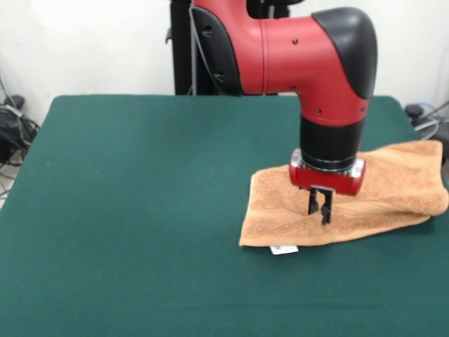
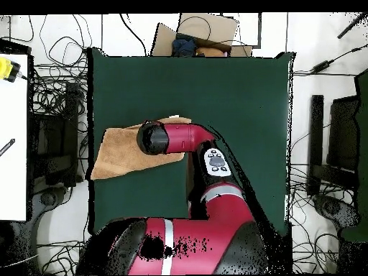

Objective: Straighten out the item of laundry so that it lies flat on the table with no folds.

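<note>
Front view, near to far. Small white tag [image 1: 283,249] sticks out from towel's near edge onto the felt. Towel [image 1: 280,210] lies folded over on itself, long strip at table's [image 1: 140,210] right side, far-right end at table edge. Gripper [image 1: 320,208] points straight down over towel's middle; jaws nearly together, tips at the cloth; can't tell if any cloth is pinched. Arm [image 1: 295,49] behind. Overhead: towel [image 2: 115,154] at table's [image 2: 237,93] left edge, partly under arm.

The table [image 1: 140,210] is viewed obliquely from across its near edge; it is also seen from directly overhead, farther off. Table, towel [image 1: 393,182] and arm [image 1: 316,49] are shared.
</note>
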Controlling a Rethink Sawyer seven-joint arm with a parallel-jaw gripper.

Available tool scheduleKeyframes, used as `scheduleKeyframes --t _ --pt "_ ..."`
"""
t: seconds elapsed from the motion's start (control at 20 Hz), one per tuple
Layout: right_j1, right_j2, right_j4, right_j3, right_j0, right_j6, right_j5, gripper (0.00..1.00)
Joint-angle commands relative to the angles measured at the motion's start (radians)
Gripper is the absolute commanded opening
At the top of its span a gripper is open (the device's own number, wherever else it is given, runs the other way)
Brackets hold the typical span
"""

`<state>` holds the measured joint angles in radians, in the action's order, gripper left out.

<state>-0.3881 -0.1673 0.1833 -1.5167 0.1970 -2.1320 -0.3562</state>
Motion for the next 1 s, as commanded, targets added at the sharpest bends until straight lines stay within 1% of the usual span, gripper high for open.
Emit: scheduleKeyframes --t 0.05,1.0 --pt "0.023 0.052 0.057 0.063 -0.010 0.003 -0.078 0.00" --pt "0.035 0.036 0.064 0.061 0.002 0.009 -0.062 0.00"
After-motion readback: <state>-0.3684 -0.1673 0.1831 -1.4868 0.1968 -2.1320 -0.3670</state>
